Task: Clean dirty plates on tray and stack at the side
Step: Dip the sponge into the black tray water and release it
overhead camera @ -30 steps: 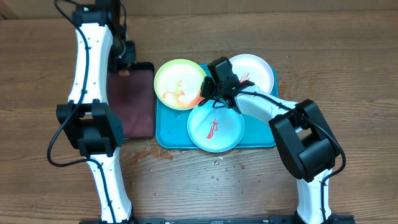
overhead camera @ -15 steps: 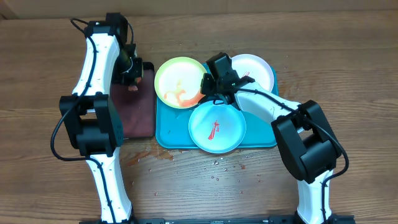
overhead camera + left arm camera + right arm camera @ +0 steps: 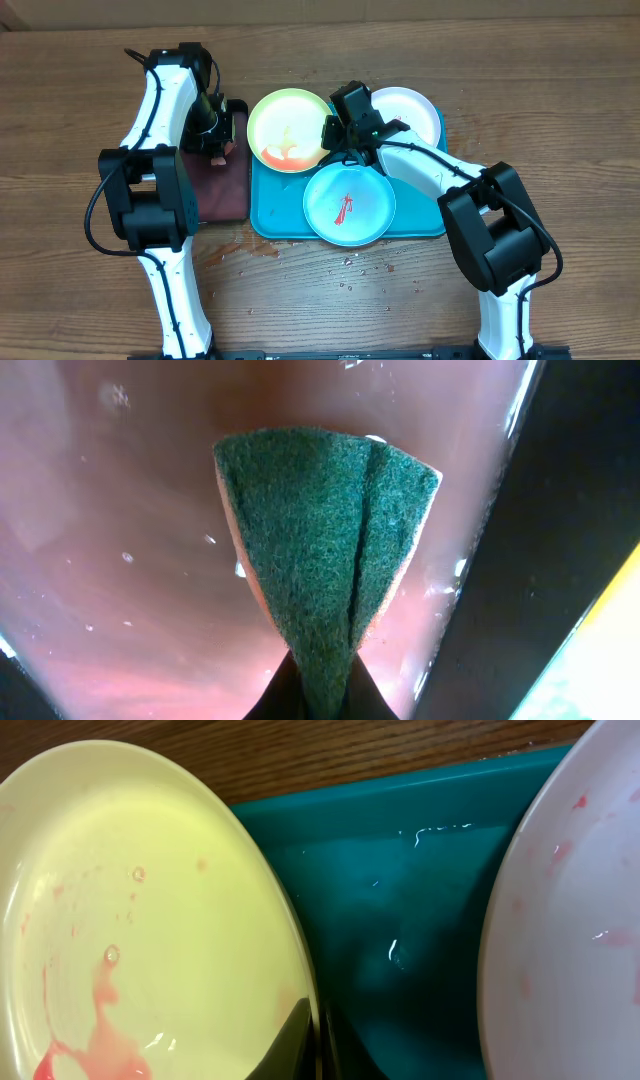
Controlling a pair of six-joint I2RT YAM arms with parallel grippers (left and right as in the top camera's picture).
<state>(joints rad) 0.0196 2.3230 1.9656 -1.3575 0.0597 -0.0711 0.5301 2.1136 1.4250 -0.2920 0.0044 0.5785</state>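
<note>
So this looks like the very start of the wiping step: all three plates sit on the blue tray (image 3: 268, 218) in the middle of the overhead view, and all of them have red smears, so I'd say nothing's been cleaned or stacked yet. The yellow-green plate (image 3: 288, 128) is at the tray's upper left, hanging over the rim, the white plate (image 3: 408, 112) is at the upper right, and the mint plate (image 3: 348, 205) is at the bottom middle, sticking out over the tray's lower edge. The right gripper (image 3: 320, 1042) is pinched shut on the right-hand rim of the yellow-green plate, in the gap between it and the white one. The left gripper (image 3: 322, 695) is clamped on a folded green sponge (image 3: 320, 560), hanging over the wet dark-red tray (image 3: 225, 195) just left of the blue one; whether the sponge touches that tray, I can't tell. My read is that the yellow-green plate goes first. The next move needs the sponge kept over the dark-red tray, while the right side lifts the plate off the blue one and tilts it toward the sponge. After that it can go aside on the wooden worktop (image 3: 560, 60).
</note>
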